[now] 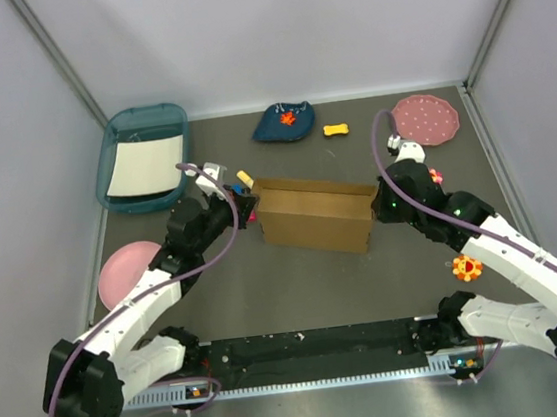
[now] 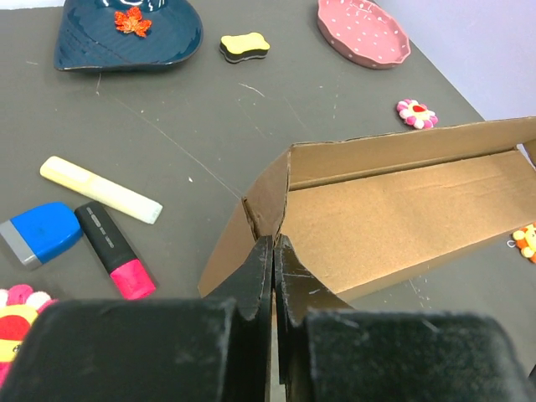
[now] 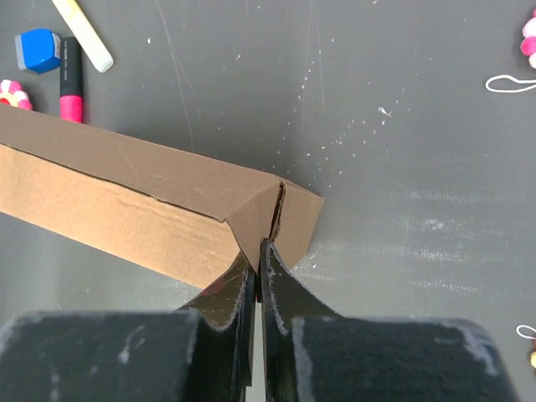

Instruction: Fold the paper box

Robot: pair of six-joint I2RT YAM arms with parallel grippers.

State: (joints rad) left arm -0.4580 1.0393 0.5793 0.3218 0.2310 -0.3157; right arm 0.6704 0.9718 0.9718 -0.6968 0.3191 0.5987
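The paper box (image 1: 317, 219) is a plain brown cardboard box standing mid-table as a long trough with its top open. My left gripper (image 1: 252, 211) is shut, and its tips (image 2: 274, 244) touch the folded corner flap at the left end of the box (image 2: 394, 218). My right gripper (image 1: 378, 202) is shut too. Its tips (image 3: 261, 247) rest against the folded corner at the right end of the box (image 3: 126, 201). I see cardboard between each pair of fingers.
A teal tray (image 1: 116, 151) stands at the back left and a pink plate (image 1: 124, 266) at the left. A blue heart dish (image 1: 284, 122), a yellow bone (image 1: 336, 129) and a dotted pink plate (image 1: 426, 119) lie behind. A yellow highlighter (image 2: 100, 190), a blue eraser (image 2: 42, 233) and a pink-tipped marker (image 2: 113, 251) lie by the box's left end.
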